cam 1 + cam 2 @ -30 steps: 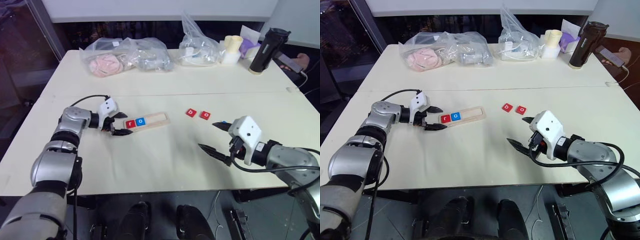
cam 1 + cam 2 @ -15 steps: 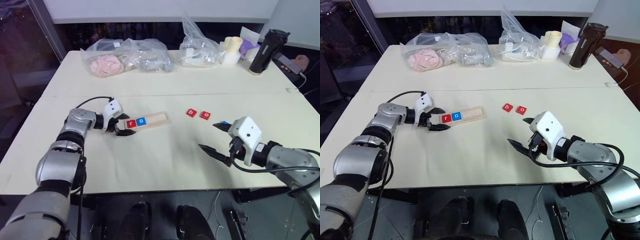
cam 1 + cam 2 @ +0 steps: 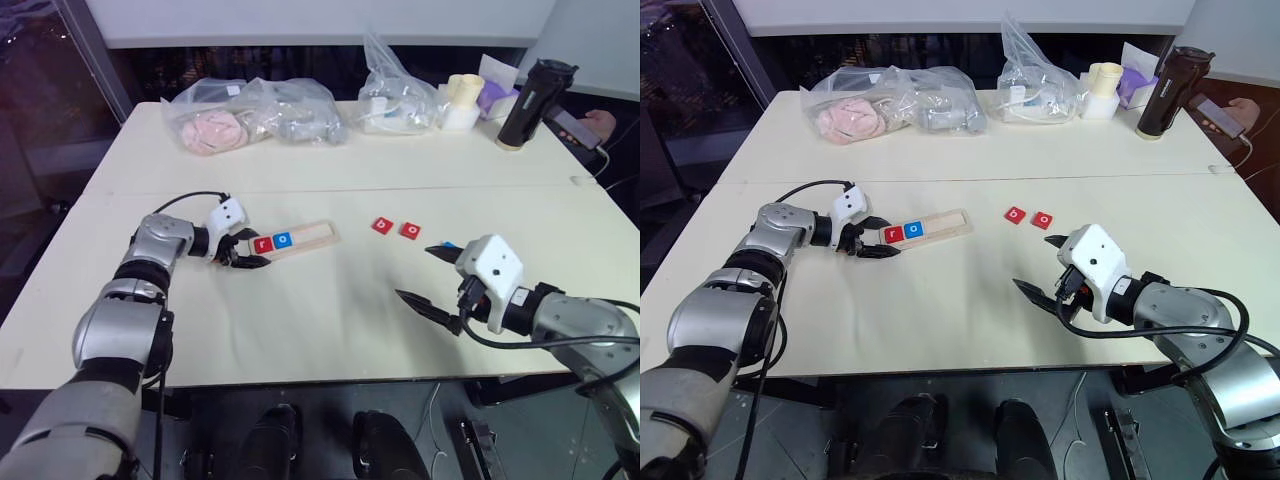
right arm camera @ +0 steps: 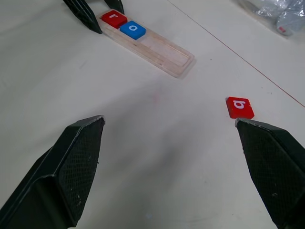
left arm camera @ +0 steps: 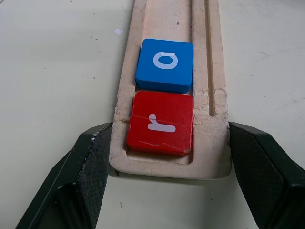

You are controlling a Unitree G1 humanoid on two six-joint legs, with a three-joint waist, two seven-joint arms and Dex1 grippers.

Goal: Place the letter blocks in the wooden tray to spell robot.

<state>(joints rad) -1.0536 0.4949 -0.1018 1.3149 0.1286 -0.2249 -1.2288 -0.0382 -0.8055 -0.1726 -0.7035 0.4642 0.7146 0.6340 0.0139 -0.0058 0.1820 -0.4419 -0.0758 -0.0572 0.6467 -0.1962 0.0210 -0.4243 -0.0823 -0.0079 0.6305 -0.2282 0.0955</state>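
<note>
My left gripper (image 5: 169,181) is clamped across the wooden tray (image 5: 167,90) end; right gripper (image 4: 171,167) gapes wide. The red b block (image 4: 239,107) ahead looks light, rigid; pinch its flat edges.

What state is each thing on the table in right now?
Tray: flat on table, left gripper shut on its end.
Red r: in tray, end slot.
Blue o: in tray, touching r.
Red b, red o: loose on table.
Right gripper: open, empty.
</note>
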